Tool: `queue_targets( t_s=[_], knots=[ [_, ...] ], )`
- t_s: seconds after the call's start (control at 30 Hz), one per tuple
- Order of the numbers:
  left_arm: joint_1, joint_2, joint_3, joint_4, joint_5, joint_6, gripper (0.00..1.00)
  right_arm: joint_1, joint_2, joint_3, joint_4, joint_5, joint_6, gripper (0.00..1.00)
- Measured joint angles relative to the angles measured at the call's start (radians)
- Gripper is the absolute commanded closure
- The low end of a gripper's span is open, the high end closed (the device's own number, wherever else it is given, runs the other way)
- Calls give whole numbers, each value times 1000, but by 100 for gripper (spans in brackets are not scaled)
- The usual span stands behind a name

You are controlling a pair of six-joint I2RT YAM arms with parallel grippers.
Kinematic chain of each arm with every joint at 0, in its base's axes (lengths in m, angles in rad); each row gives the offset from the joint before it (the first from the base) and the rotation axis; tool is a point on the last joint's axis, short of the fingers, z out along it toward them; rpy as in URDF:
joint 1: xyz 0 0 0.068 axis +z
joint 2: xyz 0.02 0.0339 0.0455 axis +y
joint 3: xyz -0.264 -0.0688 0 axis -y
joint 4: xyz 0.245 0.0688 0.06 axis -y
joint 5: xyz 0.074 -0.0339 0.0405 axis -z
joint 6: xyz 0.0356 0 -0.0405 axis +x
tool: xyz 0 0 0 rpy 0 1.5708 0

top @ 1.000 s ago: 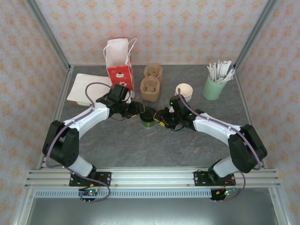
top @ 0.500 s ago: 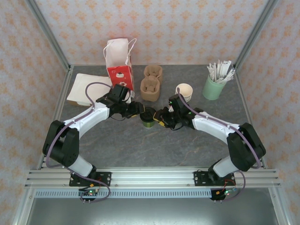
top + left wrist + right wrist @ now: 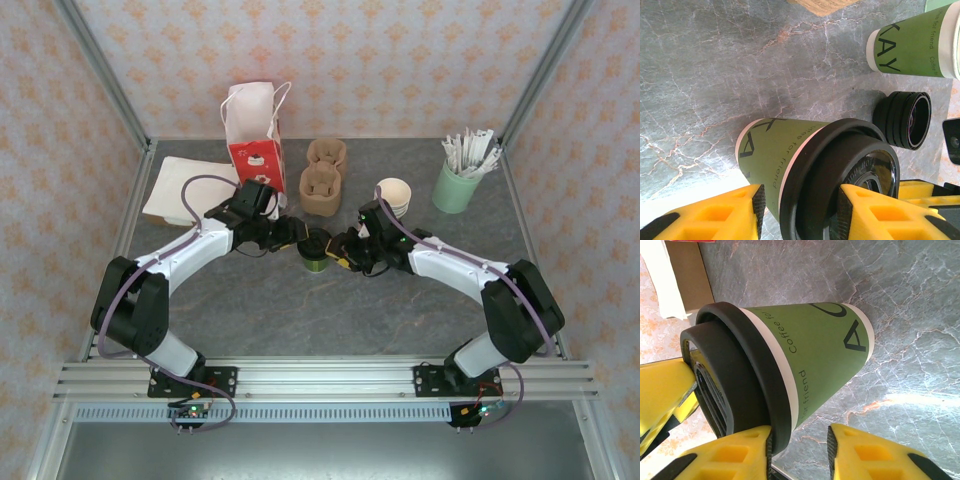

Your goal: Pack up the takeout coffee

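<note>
The takeout coffee (image 3: 316, 251) stands between my two grippers; left gripper (image 3: 801, 200) clamps it at the lid (image 3: 850, 165); right gripper (image 3: 800, 435) straddles the lid's rim, grip I cannot tell.

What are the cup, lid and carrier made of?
Cup: looks like paper, with a matte green printed wall and a pale band under the rim.
Lid: black plastic, moulded ridges, faint sheen.
Carrier: probably moulded pulp, dull brown with rounded wells; too small to confirm.

This was a staged robot test cell rather than a real café: bare aluminium frame posts (image 3: 100, 70) held wallpaper-printed panels (image 3: 330, 60) around a grey stone-look table (image 3: 300, 310), with robot arms (image 3: 190, 250) bolted to an extrusion rail (image 3: 320, 378).
</note>
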Motion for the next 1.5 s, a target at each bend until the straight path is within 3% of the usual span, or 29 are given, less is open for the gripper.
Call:
queue_targets(
  t_s=[0.6,1.17,1.5],
  knots=[
    [0,0,0,2,-2,0,57,0,10,0,5,-2,-29,70],
    [-1,0,-1,4,2,0,54,-9,-76,-2,-35,57,-82,51],
    [-1,0,1,-10,1,-1,39,-49,-246,3,-213,181,-178,31]
  ],
)
